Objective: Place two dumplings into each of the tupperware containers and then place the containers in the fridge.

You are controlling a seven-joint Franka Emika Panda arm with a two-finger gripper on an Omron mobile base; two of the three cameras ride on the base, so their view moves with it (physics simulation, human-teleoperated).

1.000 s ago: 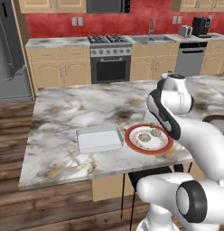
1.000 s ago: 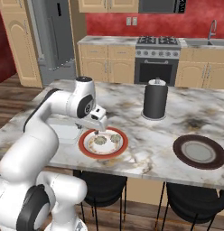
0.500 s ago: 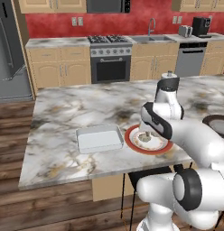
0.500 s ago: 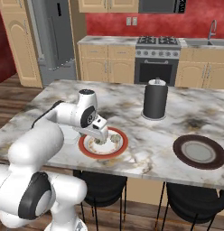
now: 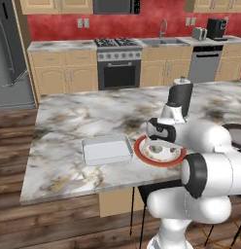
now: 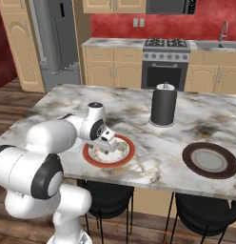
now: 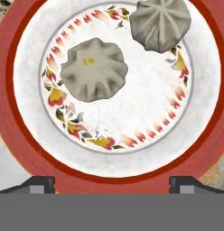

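Gripper [image 7: 112, 182] jaws spread wide, holding nothing, poised over the red-rimmed plate [image 7: 14, 135], two round dumplings [image 7: 94, 69] pleats-up on it, apart, white container [image 5: 107, 149] beside plate, long side along counter edge, fridge [image 6: 55, 38] behind, no readable writing

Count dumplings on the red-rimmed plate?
2 on the red-rimmed plate: one dumpling near its centre, another dumpling nearer the rim. Others may be hidden.
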